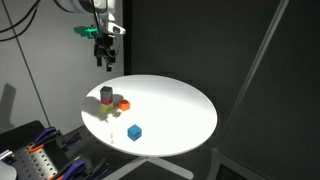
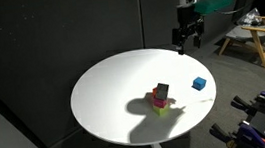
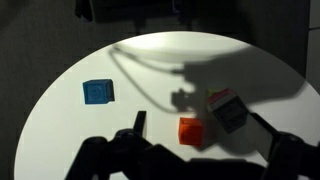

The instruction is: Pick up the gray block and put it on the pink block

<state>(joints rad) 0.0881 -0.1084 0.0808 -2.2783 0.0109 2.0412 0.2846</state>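
The gray block (image 1: pixel 106 92) sits on top of the pink block (image 1: pixel 105 101) near the table's edge. It also shows in an exterior view (image 2: pixel 161 89), with the pink block (image 2: pixel 157 98) under it. In the wrist view the gray block (image 3: pixel 229 113) hides most of the pink block (image 3: pixel 217 97). My gripper (image 1: pixel 103 60) hangs high above the table, well away from the stack. It is open and empty, as also seen in an exterior view (image 2: pixel 187 44) and in the wrist view (image 3: pixel 200 126).
An orange cube (image 1: pixel 124 103) stands beside the stack and also shows in the wrist view (image 3: pixel 190 131). A green cube (image 1: pixel 108 113) is the stack's base. A blue cube (image 1: pixel 134 132) lies apart on the round white table (image 1: pixel 180 110). Tool racks stand beside the table.
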